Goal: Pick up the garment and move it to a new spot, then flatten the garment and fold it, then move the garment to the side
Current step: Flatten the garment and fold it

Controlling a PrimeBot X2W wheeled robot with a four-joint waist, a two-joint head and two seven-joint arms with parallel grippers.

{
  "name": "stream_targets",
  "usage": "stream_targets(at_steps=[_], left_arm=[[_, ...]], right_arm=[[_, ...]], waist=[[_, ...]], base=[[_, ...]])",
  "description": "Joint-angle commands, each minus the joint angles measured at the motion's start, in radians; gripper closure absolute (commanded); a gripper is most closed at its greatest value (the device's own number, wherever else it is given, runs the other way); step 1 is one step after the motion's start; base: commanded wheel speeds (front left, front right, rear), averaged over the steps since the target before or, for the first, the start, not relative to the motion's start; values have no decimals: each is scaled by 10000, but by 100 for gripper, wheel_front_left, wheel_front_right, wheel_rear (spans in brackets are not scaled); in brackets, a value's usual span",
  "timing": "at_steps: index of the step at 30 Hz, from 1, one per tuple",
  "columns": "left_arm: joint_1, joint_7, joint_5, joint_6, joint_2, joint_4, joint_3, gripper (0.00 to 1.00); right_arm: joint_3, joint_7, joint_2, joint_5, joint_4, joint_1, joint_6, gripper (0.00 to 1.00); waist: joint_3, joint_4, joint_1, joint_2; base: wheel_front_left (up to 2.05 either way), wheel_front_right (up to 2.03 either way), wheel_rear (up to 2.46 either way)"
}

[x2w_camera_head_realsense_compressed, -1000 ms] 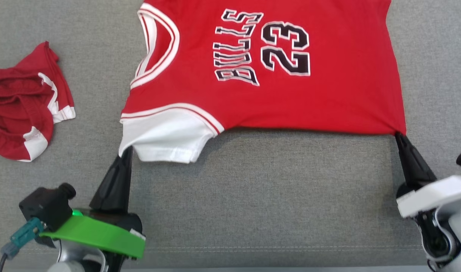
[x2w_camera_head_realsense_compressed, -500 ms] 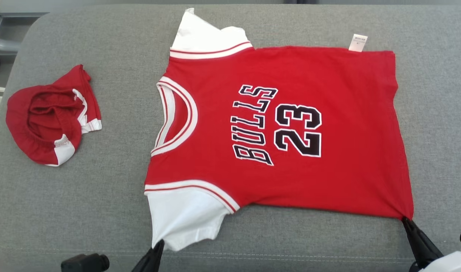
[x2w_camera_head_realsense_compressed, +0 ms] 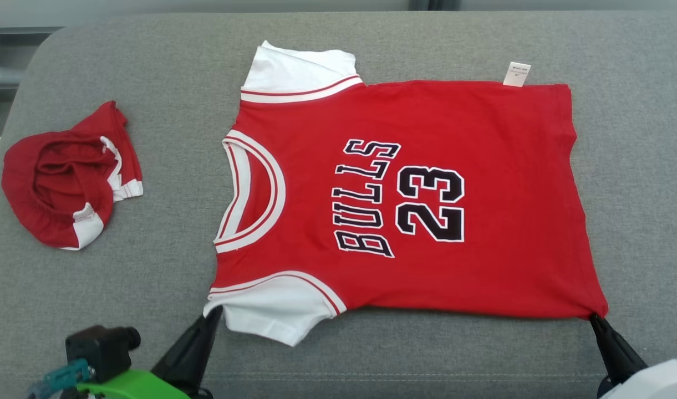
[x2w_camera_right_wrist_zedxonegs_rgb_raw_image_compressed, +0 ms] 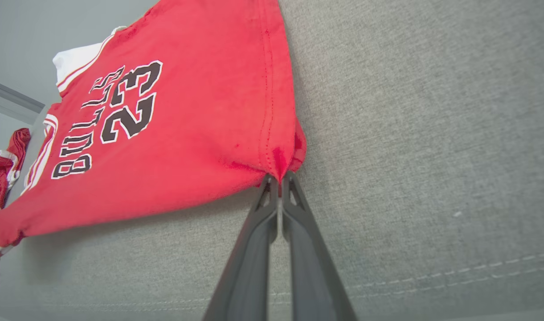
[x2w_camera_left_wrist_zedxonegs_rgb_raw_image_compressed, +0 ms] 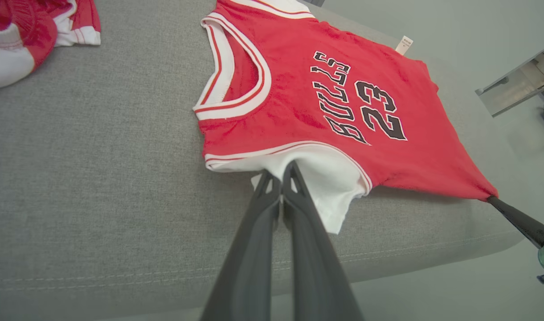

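**While the Spreading Looks Nearly Done, No Fold Is Begun**

As I look down from my head, the garment (x2w_camera_head_realsense_compressed: 405, 194), a red jersey with black lettering, lies face up across the middle of the grey padded surface (x2w_camera_head_realsense_compressed: 149, 288). Its collar points to 9 o'clock and its hem to 3 o'clock. My left claw (x2w_camera_head_realsense_compressed: 210, 318) sits at 7 o'clock with its fingers pressed together on the edge of the near white sleeve (x2w_camera_head_realsense_compressed: 271, 310). My right claw (x2w_camera_head_realsense_compressed: 593, 318), at 5 o'clock, is pinching the near hem corner (x2w_camera_head_realsense_compressed: 590, 307), and my right wrist camera shows the cloth bunched to a point between the tips.

I judge the pick-up and the shift to a new spot to be done, since the jersey rests open in one layer with plenty of room around it. The flattening seems close to finished. The body is smooth and the far sleeve (x2w_camera_head_realsense_compressed: 299, 69) at 11 o'clock lies out, but the near edge between my two claws looks slightly raised, with a shadow under it.

No panel is doubled over yet, so the whole fold is left to do. So is the last move to the side, where a crumpled red and white piece (x2w_camera_head_realsense_compressed: 66, 177) already occupies 9 o'clock.
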Motion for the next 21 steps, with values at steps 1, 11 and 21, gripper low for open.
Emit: stream_targets(at_steps=[1, 11, 21], left_arm=[[-514, 32, 106, -137, 74, 57, 70, 100], [-3925, 726, 177, -918, -278, 1475, 50, 100], [-6249, 622, 170, -1477, -1002, 4559, 6, 100]], right_arm=[[-129, 199, 46, -46, -149, -339, -5, 100], [-281, 1434, -23, -527, 63, -2479, -5, 100], [833, 1423, -734, -586, 1178, -4908, -4, 100]], waist=[[62, -185, 1, 0], [757, -668, 1, 0], [1848, -845, 1, 0]], base=[[0, 0, 0], [0, 0, 0], [0, 0, 0]])
